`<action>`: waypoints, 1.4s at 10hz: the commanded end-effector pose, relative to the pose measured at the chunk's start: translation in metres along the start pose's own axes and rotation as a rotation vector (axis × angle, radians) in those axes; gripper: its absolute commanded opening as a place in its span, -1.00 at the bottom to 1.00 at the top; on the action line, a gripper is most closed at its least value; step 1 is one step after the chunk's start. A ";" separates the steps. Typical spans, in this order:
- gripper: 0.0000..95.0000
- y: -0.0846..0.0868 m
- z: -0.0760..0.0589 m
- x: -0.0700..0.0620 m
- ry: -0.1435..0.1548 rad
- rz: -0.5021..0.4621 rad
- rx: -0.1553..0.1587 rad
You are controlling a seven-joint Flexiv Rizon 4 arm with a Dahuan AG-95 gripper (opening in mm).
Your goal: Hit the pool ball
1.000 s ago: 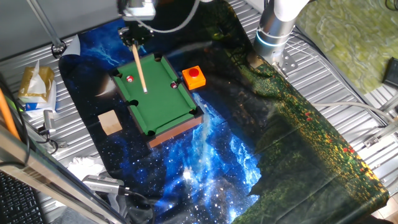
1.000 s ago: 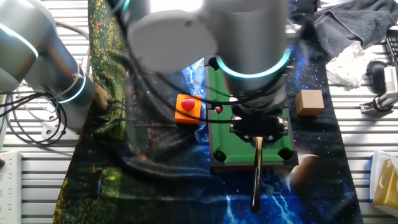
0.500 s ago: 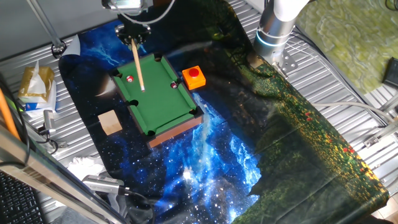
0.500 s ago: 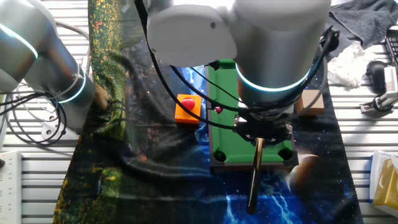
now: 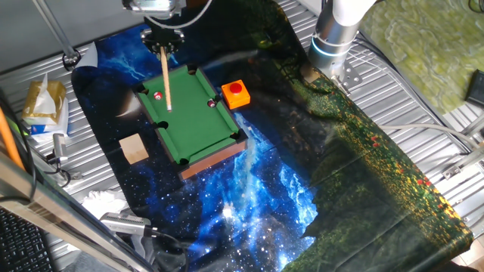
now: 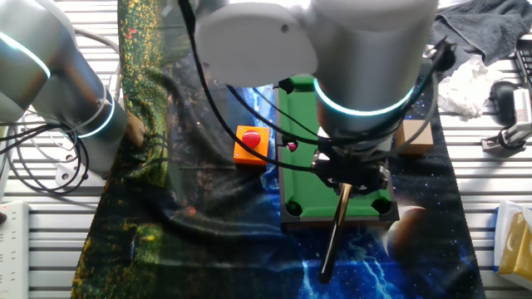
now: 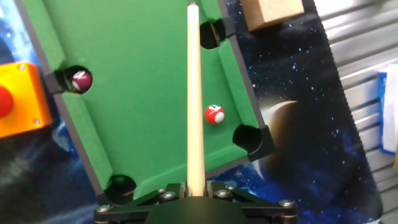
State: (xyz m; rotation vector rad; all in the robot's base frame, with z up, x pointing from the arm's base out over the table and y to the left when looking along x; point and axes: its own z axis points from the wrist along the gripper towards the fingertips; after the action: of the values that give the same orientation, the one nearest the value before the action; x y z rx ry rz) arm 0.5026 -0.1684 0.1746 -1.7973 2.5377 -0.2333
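The worktop (image 5: pixel 423 121), ribbed metal under a star-print cloth (image 5: pixel 257 189), carries the green mini pool table (image 5: pixel 193 121). The arm (image 6: pixel 366 58) hangs over the table's near end in the other fixed view, wrist pointing down, with the pincer (image 7: pixel 194 190) tilted so the cue stick (image 7: pixel 194 93) slants low across the felt. In the hand view the pincer is closed on the middle of the cue stick, which runs straight toward 12 o'clock.

The orange-based red button (image 5: pixel 236 93) sits just beside the table's long side, apart from the cue. A wooden block (image 5: pixel 134 148) lies near the opposite side.

The pool ball (image 7: pixel 214 114), bright red with a white spot, rests on the felt just beside the shaft at its 3 o'clock, near the corner pocket (image 7: pixel 247 137) at 5 o'clock from it. A darker maroon ball (image 7: pixel 81 80) sits in a side pocket at 9 o'clock.

Risks, as judged:
- The tip lies beyond the ball, so a forward thrust would likely miss.
- A sideways sweep could brush the ball with the shaft, giving a weak or misdirected contact.
- Lowering the cue too far may dig the tip into the felt or shift the table.
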 end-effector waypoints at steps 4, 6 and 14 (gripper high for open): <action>-1.00 0.001 0.000 0.001 0.067 0.140 -0.001; -1.00 0.001 0.000 0.001 0.082 0.199 0.006; -1.00 0.001 0.000 0.001 0.100 0.256 0.021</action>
State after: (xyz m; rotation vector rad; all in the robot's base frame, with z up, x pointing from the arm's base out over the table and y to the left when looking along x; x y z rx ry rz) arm 0.5015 -0.1687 0.1748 -1.4739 2.7853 -0.3452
